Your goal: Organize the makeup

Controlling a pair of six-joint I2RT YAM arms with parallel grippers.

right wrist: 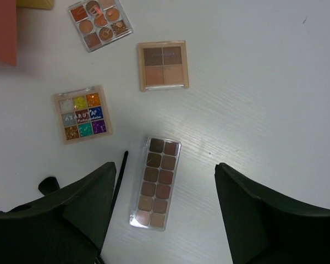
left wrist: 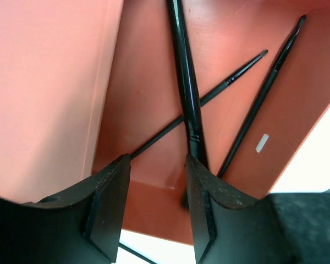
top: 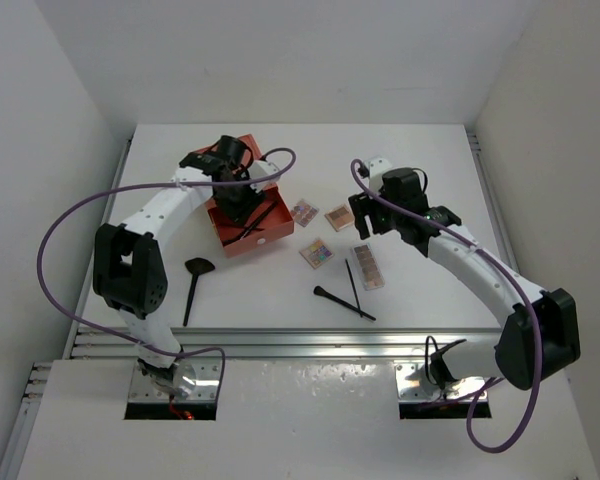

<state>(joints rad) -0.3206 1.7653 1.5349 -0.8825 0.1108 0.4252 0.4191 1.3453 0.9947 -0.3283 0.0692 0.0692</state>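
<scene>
Now the left tool (left wrist: 157,159) gapes over brushes (left wrist: 187,93) in the drawer (left wrist: 55,82), the right tool (right wrist: 165,165) spread over the long palette (right wrist: 157,184).

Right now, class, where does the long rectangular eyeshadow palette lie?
In the right wrist view, the long palette lies flat on the table under the open right hand, a thin black pencil just left of it and the glitter palette up-left.

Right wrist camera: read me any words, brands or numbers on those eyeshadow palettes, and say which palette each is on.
Nothing can be read for certain.
Nine-pan glitter palette: pale lettering across the middle row, too blurred to read.
Four-pan brown palette: faint print on the lid, too small to read.
Round-pan orange palette: no text that I can make out.
Long twelve-pan palette: no text visible.
</scene>
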